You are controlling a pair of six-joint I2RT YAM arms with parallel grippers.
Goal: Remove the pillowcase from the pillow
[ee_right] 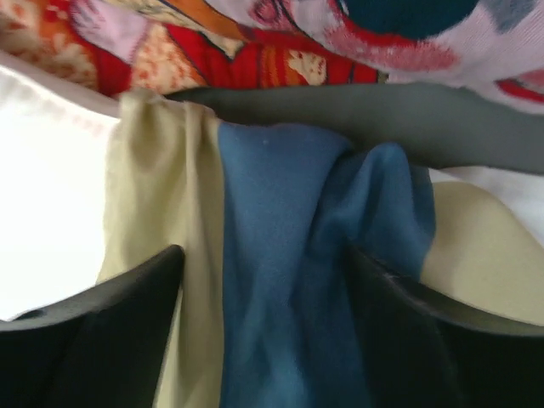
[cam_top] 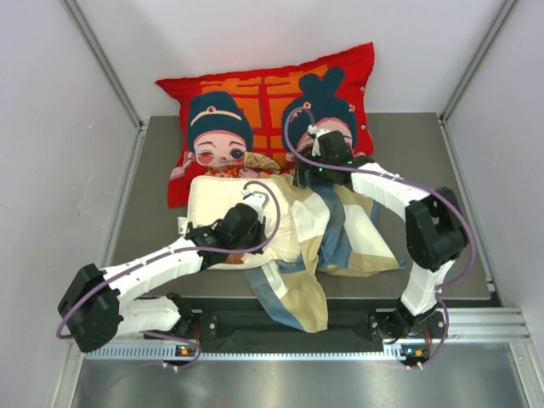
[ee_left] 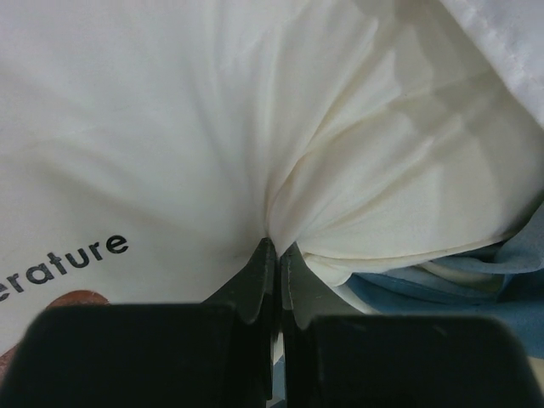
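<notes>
Pillowcase (cam_top: 340,242) partly off pillow (cam_top: 208,200); left claw (ee_left: 274,248) pinches pillow; right claw (ee_right: 263,255) spread.

Plain white walls (cam_top: 280,34) stand at the back and on both sides. Grey metal posts (cam_top: 102,59) run up the two back corners. The surface (cam_top: 425,144) is dark grey and flat. A silver rail (cam_top: 480,327) runs along its near edge, next to a shiny metal sheet (cam_top: 297,387). The light is soft and even.

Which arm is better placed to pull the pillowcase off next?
Right. The right gripper is open with its fingers either side of the bunched pillowcase, ready to close and pull. The left gripper is shut on the pillow, likely best used as the anchor.
</notes>
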